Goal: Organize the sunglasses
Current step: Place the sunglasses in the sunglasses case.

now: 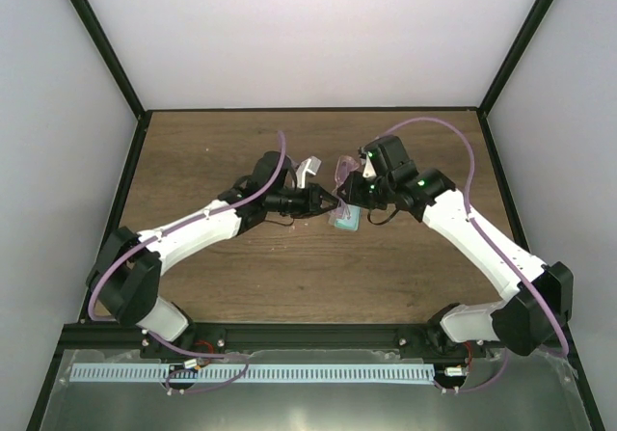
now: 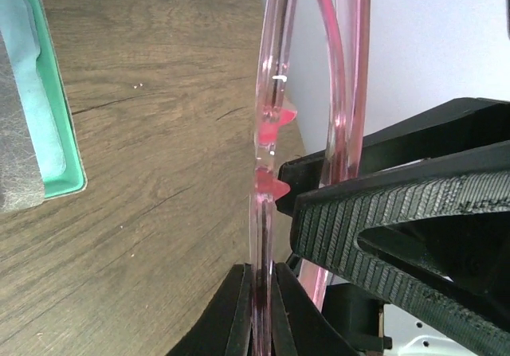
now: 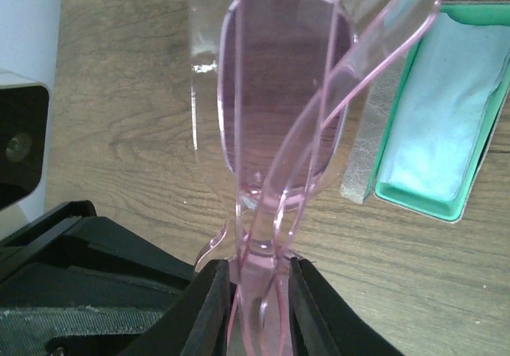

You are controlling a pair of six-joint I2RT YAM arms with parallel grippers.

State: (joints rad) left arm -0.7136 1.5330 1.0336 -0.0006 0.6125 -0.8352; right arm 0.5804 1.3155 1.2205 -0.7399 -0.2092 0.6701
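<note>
The sunglasses (image 3: pixel 279 101), pink-tinted with a thin clear-pink frame, are held above the wooden table between both grippers. My right gripper (image 3: pixel 259 288) is shut on one end of the frame. My left gripper (image 2: pixel 261 312) is shut on a thin edge of the frame (image 2: pixel 269 117). In the top view the sunglasses (image 1: pixel 343 171) sit mid-table, with the left gripper (image 1: pixel 333 202) and right gripper (image 1: pixel 355 186) meeting at them. The ribbed right fingers (image 2: pixel 398 228) show close by in the left wrist view.
An open green case (image 1: pixel 344 222) with a light blue cloth (image 3: pixel 438 125) inside lies on the table just below the grippers; it also shows in the left wrist view (image 2: pixel 64 133). The left arm's wrist camera sits behind the left gripper. Dark frame rails bound the table.
</note>
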